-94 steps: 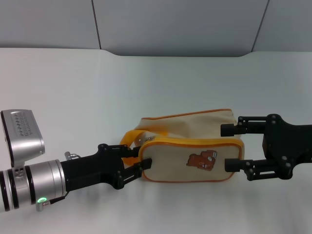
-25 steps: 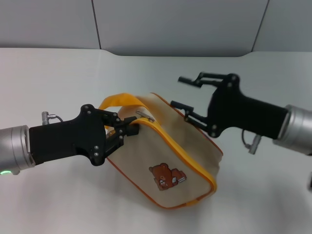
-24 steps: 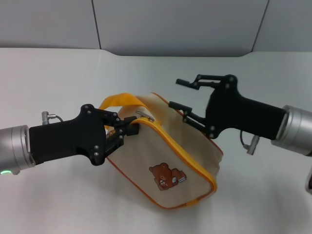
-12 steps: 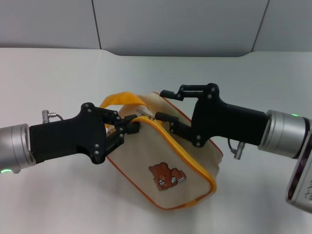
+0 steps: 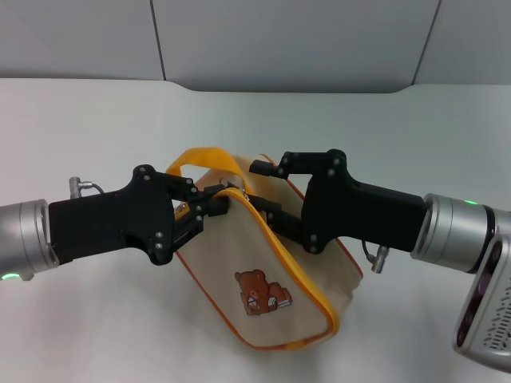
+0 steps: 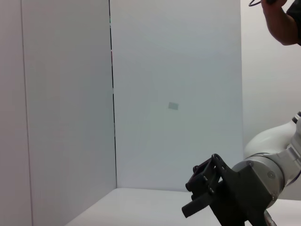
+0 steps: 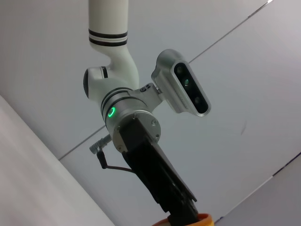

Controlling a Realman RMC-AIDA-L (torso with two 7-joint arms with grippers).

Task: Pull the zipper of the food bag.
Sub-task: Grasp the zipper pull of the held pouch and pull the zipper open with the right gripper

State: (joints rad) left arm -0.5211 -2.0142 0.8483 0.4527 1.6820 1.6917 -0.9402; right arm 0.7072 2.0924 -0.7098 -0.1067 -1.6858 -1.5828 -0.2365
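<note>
The cream food bag (image 5: 275, 259) with its brown bear patch (image 5: 257, 289) hangs tilted above the table, its left end raised. My left gripper (image 5: 207, 209) is shut on that raised end, just under the orange strap handle (image 5: 200, 155). The orange-yellow zipper (image 5: 281, 249) runs down the bag's front edge; its silver pull tab is hidden between the two grippers. My right gripper (image 5: 260, 188) has come in from the right over the bag's top. It is open, one finger above the bag and one against the zipper band, close to the left gripper.
White table (image 5: 96, 128) all around, grey wall panels behind. In the left wrist view, the right arm's gripper (image 6: 203, 188) is seen against a wall. The right wrist view looks up at the left arm (image 7: 136, 136) and a bit of orange strap (image 7: 205, 218).
My right gripper has moved left along the bag's top toward the left gripper. The bag's lower end has swung a little left. The left gripper keeps its hold.
</note>
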